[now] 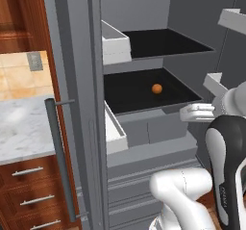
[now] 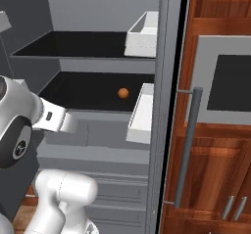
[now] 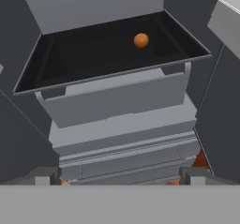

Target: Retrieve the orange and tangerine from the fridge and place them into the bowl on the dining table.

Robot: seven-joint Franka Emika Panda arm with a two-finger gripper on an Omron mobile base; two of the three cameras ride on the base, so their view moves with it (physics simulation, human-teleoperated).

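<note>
The fridge (image 1: 144, 142) stands open in front of me, showing black shelves. One small round orange-coloured fruit (image 1: 156, 88) (image 2: 123, 93) (image 3: 141, 40) lies towards the back of the lower black shelf; I cannot tell whether it is the orange or the tangerine, and the other fruit is out of view. My gripper (image 3: 121, 177) hangs in front of the fridge, lower than that shelf's front edge and well short of the fruit. Its fingertips (image 3: 47, 176) stand wide apart, open, with nothing between them. The bowl and the dining table are out of view.
White door bins (image 1: 115, 44) (image 2: 143, 35) hang on both open doors, flanking the shelves. A grey drawer front (image 3: 117, 99) sits just under the lower shelf. A marble counter with wooden drawers (image 1: 24, 128) is left; a wall oven (image 2: 225, 81) is right.
</note>
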